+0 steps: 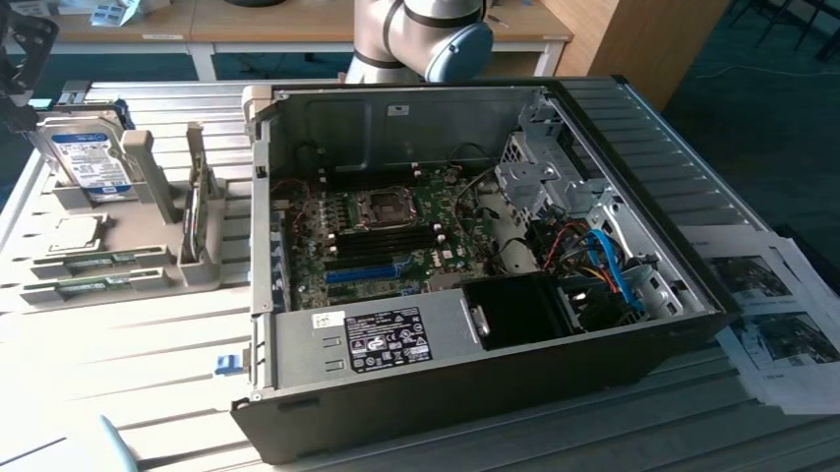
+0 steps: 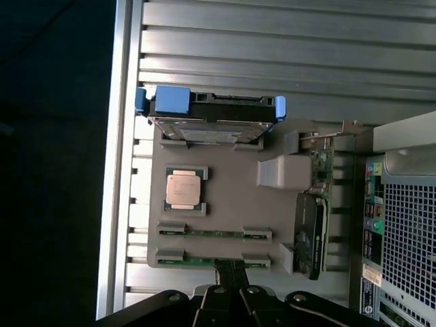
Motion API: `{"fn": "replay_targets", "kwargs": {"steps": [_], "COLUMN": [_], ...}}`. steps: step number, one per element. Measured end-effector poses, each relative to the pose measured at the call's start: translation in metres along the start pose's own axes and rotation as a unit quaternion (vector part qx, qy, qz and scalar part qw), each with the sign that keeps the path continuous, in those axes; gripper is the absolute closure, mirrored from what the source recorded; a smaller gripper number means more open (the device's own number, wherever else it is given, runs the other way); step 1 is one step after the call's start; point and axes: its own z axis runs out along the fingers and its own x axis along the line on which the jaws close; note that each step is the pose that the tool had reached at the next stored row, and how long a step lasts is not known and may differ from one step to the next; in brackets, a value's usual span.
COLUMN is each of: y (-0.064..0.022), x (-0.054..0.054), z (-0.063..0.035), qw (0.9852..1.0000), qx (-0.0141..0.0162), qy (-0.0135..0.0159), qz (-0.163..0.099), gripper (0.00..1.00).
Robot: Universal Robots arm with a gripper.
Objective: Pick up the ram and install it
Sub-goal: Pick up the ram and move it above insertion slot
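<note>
Ram (image 2: 201,259): on edge in the outermost slot of the grey holder (image 2: 225,197), on the table (image 2: 272,41) just beside the open case (image 1: 447,393), not yet lifted. Shares the holder with a twin stick (image 2: 214,232) in the next slot, a processor (image 2: 184,189) lying flat, and a hard drive (image 2: 208,109) at the far end. Over that outer slot, the claw (image 2: 231,267), fingers pressed together, holding nothing; contact with the board impossible to tell. Probably light and stiff, yet thin and fragile: liable to crack if bent or twisted, with the chips best left unpressed. Best taken along the exposed upper edge near the middle, pinched across the two flat faces, clear of the slot's ends, then drawn straight up. Likely a little slippery on the bare board, so calls for a firm but gentle squeeze.
</note>
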Motion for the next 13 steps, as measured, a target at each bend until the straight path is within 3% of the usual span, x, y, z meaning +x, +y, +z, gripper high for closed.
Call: {"fn": "replay_targets", "kwargs": {"steps": [6,13], "y": [0.0000,0.0000], "x": [0.0000,0.0000], "z": [0.0000,0.0001], "qw": [0.9996,0.9981], "qx": [-0.0006,-0.0013], "qy": [0.0010,0.0024], "qz": [-0.027,-0.062], "gripper": [0.90,0.90]}}
